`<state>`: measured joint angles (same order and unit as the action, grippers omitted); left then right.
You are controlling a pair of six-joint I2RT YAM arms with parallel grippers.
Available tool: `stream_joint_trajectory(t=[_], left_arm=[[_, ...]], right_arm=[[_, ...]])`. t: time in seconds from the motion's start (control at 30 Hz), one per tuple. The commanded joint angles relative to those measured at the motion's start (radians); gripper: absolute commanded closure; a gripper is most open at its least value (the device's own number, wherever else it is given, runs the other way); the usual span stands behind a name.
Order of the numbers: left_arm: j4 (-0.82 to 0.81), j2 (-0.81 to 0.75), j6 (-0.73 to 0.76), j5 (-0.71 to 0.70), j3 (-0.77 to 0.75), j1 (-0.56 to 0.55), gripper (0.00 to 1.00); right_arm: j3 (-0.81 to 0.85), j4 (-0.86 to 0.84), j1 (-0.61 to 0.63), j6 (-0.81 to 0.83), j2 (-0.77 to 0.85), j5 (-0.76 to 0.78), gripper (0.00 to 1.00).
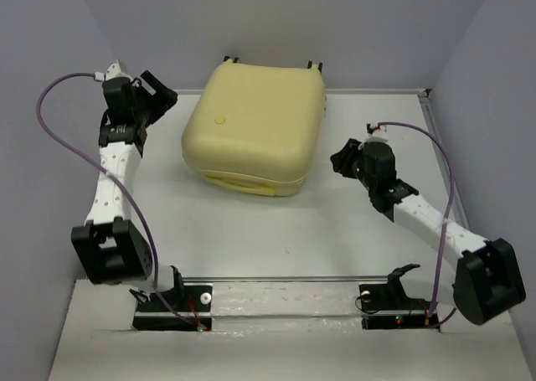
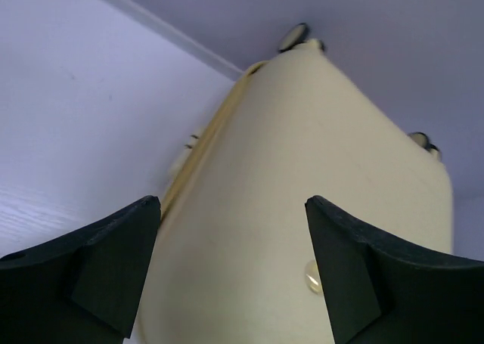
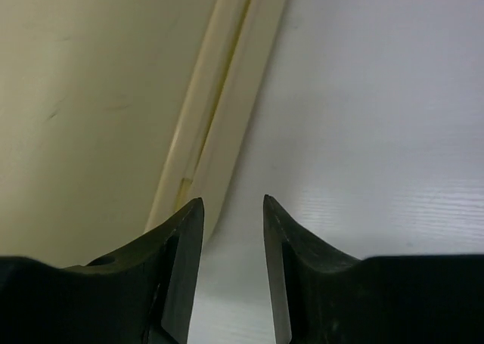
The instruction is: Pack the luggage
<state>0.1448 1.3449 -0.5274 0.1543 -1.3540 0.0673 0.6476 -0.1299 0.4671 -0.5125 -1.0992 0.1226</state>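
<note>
Evidently the shut luggage lies flat on the bench, centred so both arms can flank it: left pincer spread wide, right pincer narrowly parted beside its seam, both empty.

We see the closed pale yellow suitcase lying flat toward the far middle of the white desk, its wheels at the far edge. Our left gripper hangs near its left far corner. Our right gripper is just beside its right side. Neither appears to touch it.
</note>
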Motion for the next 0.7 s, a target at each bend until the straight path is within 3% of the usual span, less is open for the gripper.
stream_joint_trajectory(t=[0.0, 0.1, 0.3, 0.53, 0.67], left_arm=[[-0.020, 0.201, -0.094, 0.209, -0.048, 0.132, 0.11], [-0.065, 0.340, -0.158, 0.241, -0.082, 0.158, 0.12], [-0.068, 0.562, -0.177, 0.272, -0.152, 0.158, 0.13], [-0.128, 0.605, -0.192, 0.232, -0.057, 0.013, 0.13], [-0.292, 0.504, -0.272, 0.238, 0.157, -0.063, 0.13]], right_arm=[[0.180, 0.058, -0.093, 0.028, -0.221, -0.115, 0.60], [0.307, 0.056, -0.104, 0.043, -0.360, -0.115, 0.67], [0.469, 0.079, -0.137, 0.031, -0.542, -0.115, 0.69], [0.616, 0.110, -0.150, 0.032, -0.711, -0.222, 0.69], [0.661, 0.115, -0.140, 0.086, -0.752, -0.369, 0.69]])
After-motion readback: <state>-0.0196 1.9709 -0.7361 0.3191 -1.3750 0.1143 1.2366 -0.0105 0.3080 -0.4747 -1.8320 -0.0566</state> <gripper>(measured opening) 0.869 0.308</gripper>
